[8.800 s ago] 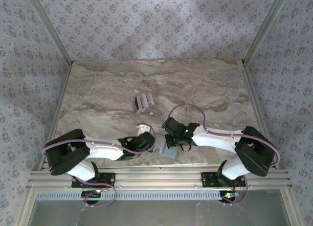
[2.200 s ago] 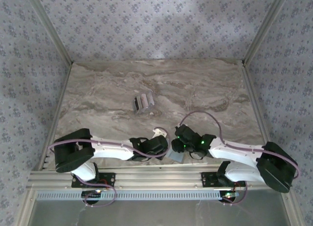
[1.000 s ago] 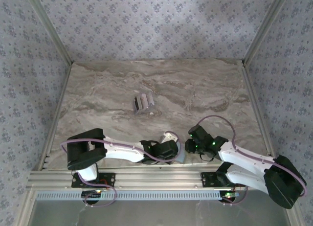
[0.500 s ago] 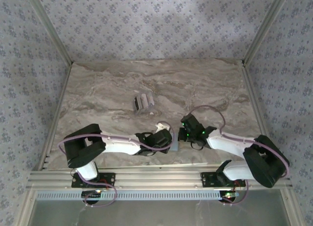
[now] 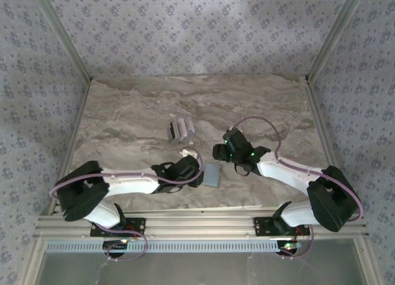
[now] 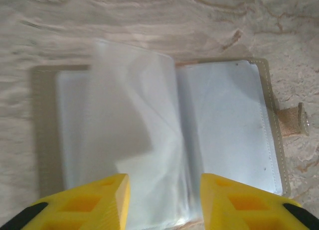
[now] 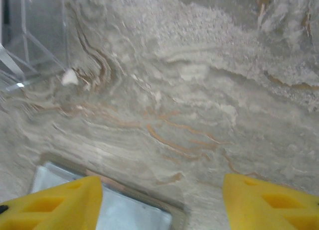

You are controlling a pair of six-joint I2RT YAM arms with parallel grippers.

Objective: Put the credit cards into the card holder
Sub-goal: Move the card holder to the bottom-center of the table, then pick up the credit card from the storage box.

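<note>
Nothing legible — no words, brands or numbers on any surface.

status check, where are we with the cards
Left tool open over holder. Right tool open, empty, beside it. Holder lies open on table; cards farther back, untouched. Nothing in the way.

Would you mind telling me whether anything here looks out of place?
Yes: the card holder lies open on the table, and one clear inner sleeve stands up, blurred as if mid-flip, instead of lying flat.
</note>
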